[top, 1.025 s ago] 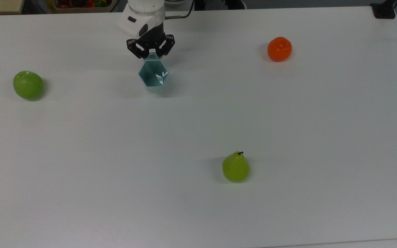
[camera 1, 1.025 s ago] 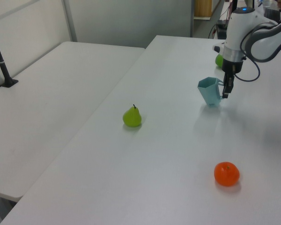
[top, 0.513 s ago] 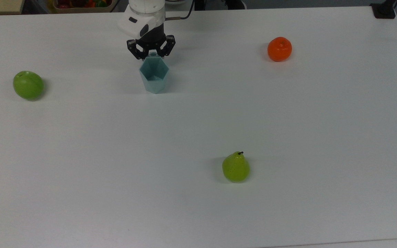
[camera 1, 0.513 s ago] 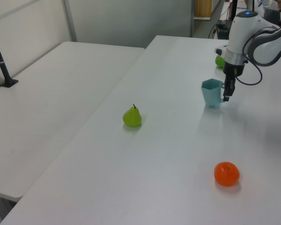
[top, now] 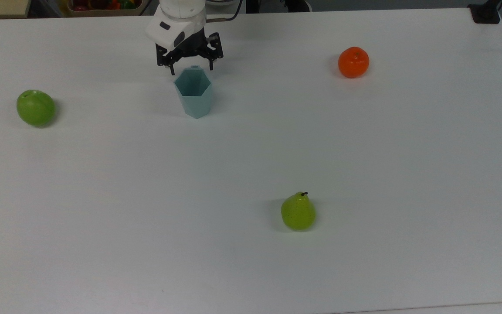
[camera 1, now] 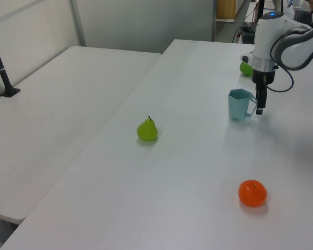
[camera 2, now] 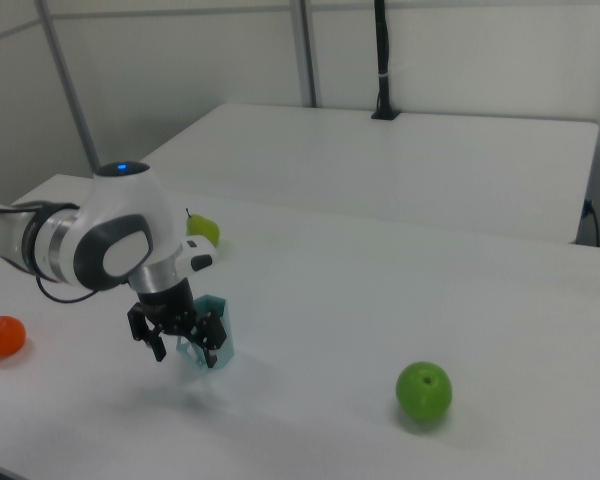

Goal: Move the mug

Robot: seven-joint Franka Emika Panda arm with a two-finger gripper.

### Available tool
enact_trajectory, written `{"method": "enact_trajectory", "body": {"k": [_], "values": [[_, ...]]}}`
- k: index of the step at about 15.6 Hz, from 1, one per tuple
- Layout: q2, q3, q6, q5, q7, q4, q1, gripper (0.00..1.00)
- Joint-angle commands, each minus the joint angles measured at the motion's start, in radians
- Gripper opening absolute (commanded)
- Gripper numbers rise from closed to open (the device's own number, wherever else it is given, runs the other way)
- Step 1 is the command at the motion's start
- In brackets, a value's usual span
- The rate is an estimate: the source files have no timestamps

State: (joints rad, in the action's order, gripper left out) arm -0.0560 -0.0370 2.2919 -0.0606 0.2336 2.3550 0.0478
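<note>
The top view looks steeply down from high above the white table (top: 251, 270), facing the arm's base at the far edge, wide enough to take in the green apple (top: 35, 107), the orange (top: 353, 62) and the pear (top: 298, 212) at once. The left view sits lower, off the table's orange (camera 1: 252, 192) end, looking along its length toward the arm, with a second table (camera 1: 52, 130) on the left view's left. The right view looks from the opposite, apple (camera 2: 424, 391) end at a low angle and closer in; all three share the tabletop around the mug (top: 194, 92) and gripper (top: 189, 66).
</note>
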Motion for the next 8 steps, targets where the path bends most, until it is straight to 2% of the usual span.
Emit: {"method": "enact_trajectory", "body": {"k": [1,5,8], "values": [[-0.025,0.002,-0.22,0.041,0.02,-0.141,-0.011,1.0],[-0.024,-0.011,-0.527,0.094,-0.052,-0.379,-0.019,1.0],[-0.021,-0.026,-0.656,0.12,-0.121,-0.552,-0.019,1.0]]}}
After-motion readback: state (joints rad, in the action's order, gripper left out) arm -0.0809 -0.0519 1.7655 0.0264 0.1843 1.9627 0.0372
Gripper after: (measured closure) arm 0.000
